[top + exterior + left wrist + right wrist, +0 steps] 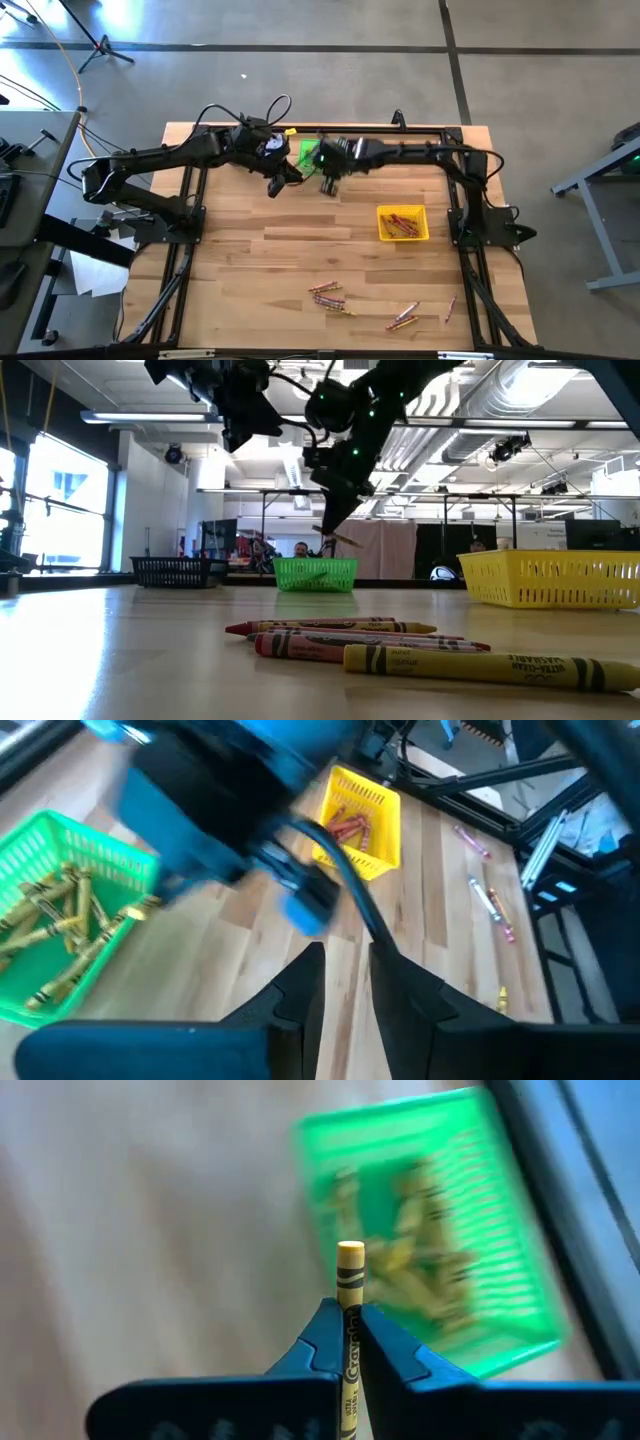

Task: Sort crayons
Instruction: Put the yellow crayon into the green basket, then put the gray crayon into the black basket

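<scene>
- Right gripper [345,1342] is clamped on a yellow crayon [350,1280], raised beside the green bin [308,153] at the far table edge.
- Left gripper [283,181] hovers adjacent, fingers apparently slightly apart.
- Loose crayons [330,296] lie near the front edge.

Yellow-gold crayon [350,1295] with black bands; green bin [440,1230].

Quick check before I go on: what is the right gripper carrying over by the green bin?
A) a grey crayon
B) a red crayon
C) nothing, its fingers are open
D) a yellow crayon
D: the right wrist view shows the right gripper shut on a yellow crayon that sticks up between its fingers, with the green bin just ahead.
</scene>
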{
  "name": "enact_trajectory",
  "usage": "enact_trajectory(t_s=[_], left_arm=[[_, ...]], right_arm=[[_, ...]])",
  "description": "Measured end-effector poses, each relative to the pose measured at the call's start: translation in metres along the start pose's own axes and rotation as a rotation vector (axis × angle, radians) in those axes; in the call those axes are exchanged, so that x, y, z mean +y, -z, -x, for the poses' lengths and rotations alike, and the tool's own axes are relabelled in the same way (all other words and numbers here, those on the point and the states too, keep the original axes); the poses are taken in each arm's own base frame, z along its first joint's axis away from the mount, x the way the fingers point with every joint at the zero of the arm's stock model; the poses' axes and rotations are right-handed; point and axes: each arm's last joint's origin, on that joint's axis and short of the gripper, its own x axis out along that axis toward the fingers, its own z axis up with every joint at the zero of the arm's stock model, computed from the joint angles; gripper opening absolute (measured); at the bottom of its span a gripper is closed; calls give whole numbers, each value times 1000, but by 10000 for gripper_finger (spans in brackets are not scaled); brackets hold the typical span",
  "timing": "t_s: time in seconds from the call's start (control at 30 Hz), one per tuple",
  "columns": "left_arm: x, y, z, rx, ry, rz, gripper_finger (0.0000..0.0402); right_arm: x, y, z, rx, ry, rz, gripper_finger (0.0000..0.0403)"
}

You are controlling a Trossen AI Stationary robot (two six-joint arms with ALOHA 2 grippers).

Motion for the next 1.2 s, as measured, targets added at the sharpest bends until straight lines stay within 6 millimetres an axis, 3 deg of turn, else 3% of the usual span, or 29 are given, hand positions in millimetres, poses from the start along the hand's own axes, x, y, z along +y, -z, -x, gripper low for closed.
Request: enact_trajectory(t_s=[0.23,0.43,0.63,0.93,1.07,1.2], left_arm=[[1,0,1,1,0,-51,74],[3,0,1,-1,-6,-86,74],[4,-1,2,-5,-30,-85,74],[4,-1,2,-6,-30,-60,74],[4,-1,2,-6,-33,-81,74],[5,-1,2,-10,-72,-113,74]], right_arm=[[-58,-13,-8,-164,40,-160,2],[-78,-12,-11,-179,27,-252,2],[-75,-11,-17,-167,8,-343,26],[-66,-6,-11,-90,-25,-387,102],[-60,0,16,137,-176,-501,108],[-32,19,46,504,-238,-458,109]])
